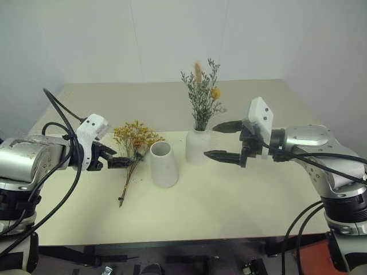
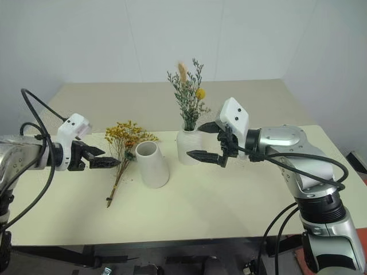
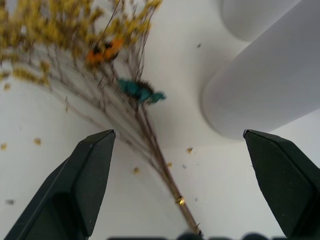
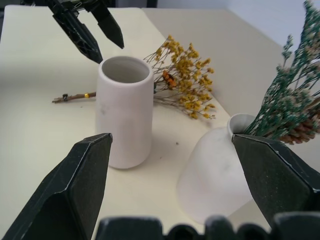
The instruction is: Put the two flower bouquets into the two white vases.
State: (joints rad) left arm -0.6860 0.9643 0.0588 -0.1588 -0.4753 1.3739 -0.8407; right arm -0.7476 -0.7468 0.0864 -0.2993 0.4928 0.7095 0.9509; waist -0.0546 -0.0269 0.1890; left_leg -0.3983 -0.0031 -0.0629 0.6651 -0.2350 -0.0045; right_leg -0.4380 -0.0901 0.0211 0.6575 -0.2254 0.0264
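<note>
Left eye view showed our left gripper (image 1: pixel 117 160) open beside the yellow bouquet (image 1: pixel 135 137), which lay flat on the surface (image 1: pixel 241 200), stems near, probably for grasping. The wide vase (image 1: pixel 163 164) stood empty. The green bouquet (image 1: pixel 203 97) stood in the bottle vase (image 1: pixel 196 146); our right gripper (image 1: pixel 222 140) hung open nearby. We read no labels.

Two white vases (image 1: pixel 164 164) (image 1: pixel 197 146), two dried bouquets (image 1: pixel 134 143) (image 1: pixel 203 94), one table (image 1: pixel 241 200), perhaps some loose petal crumbs

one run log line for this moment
green bouquet in bottle vase | yellow bouquet on table | cylinder vase empty | left gripper open | right gripper open
</note>
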